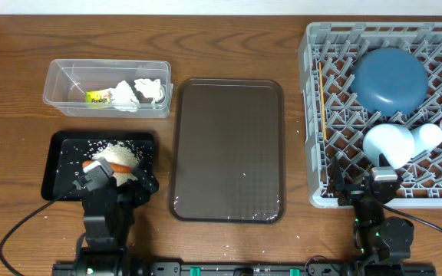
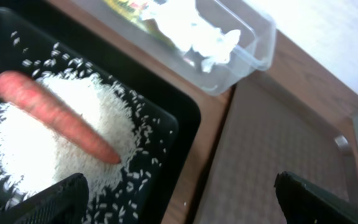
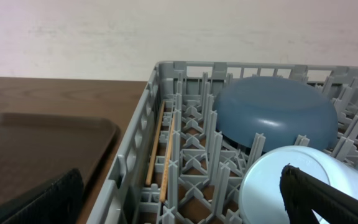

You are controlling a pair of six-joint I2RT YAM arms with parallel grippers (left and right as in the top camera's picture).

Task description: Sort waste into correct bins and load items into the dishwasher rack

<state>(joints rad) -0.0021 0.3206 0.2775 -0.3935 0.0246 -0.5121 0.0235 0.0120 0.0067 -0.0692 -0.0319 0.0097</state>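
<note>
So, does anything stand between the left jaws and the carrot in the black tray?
Nothing visible does. The left gripper hangs open over the near edge of the black tray, and the carrot lies uncovered on the rice ahead of it. The clear tub sits beyond the tray.

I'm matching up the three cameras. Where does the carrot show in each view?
Overhead: carrot lower left, lying on rice in the black tray.
Left wrist: carrot in the left half, slanting across the rice.
Right wrist: not in it.
Shared landmark: the brown tray, centre overhead, right side in left wrist, lower left in right wrist.
</note>
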